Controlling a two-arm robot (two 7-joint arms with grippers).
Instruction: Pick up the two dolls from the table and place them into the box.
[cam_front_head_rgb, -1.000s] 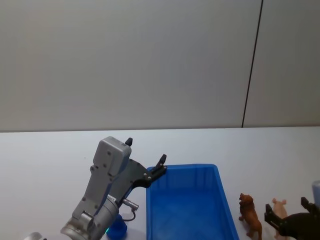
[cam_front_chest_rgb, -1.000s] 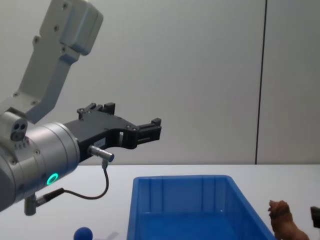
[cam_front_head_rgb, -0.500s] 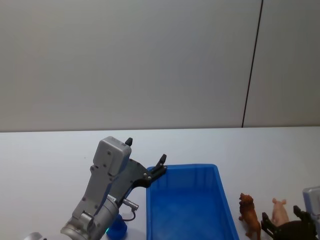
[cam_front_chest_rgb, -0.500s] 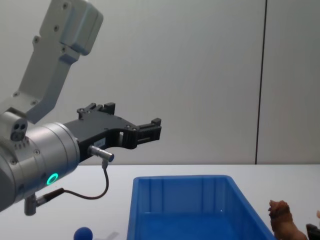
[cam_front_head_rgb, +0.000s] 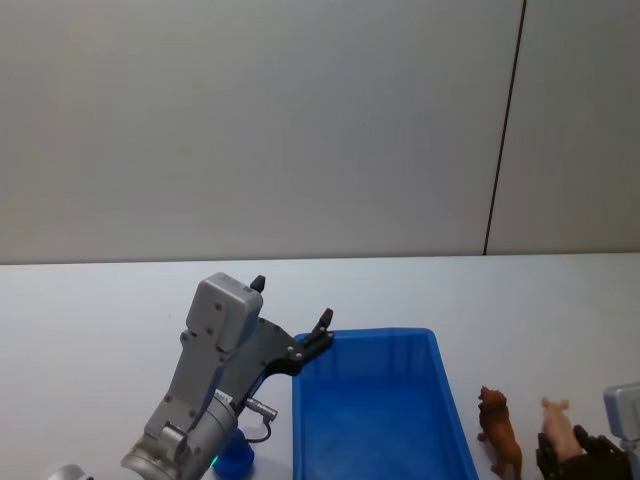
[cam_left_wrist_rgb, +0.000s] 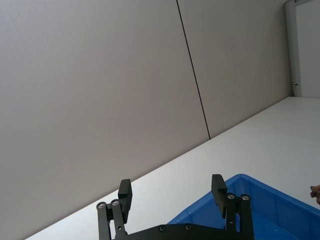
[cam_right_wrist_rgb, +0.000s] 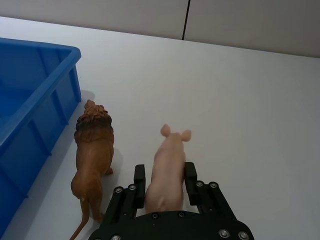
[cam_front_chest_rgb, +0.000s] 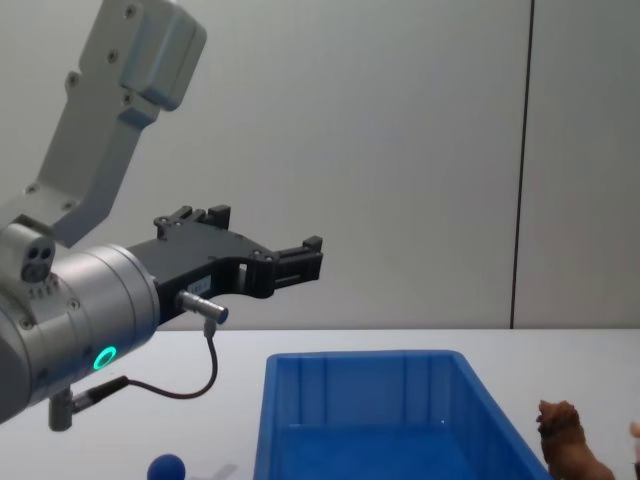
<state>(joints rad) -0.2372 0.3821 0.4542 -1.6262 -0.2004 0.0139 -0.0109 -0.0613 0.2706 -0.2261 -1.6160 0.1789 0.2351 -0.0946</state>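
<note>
the right gripper (cam_right_wrist_rgb: 165, 170) has closed in on the pink pig (cam_right_wrist_rgb: 170, 150) since a second ago. its jaws now press the pig's hindquarters from both sides. the pig stands on the table (cam_right_wrist_rgb: 240, 90), off to the right of the box (cam_right_wrist_rgb: 35, 95). the brown lion (cam_right_wrist_rgb: 92, 145) stands between the pig and the box's right wall, just beside the pig and apart from the box. the left gripper (cam_front_head_rgb: 292, 300) hangs in the air by the box's far left corner, jaws spread wide with nothing between them. a small blue ball (cam_front_chest_rgb: 166, 466) lies left of the box.
</note>
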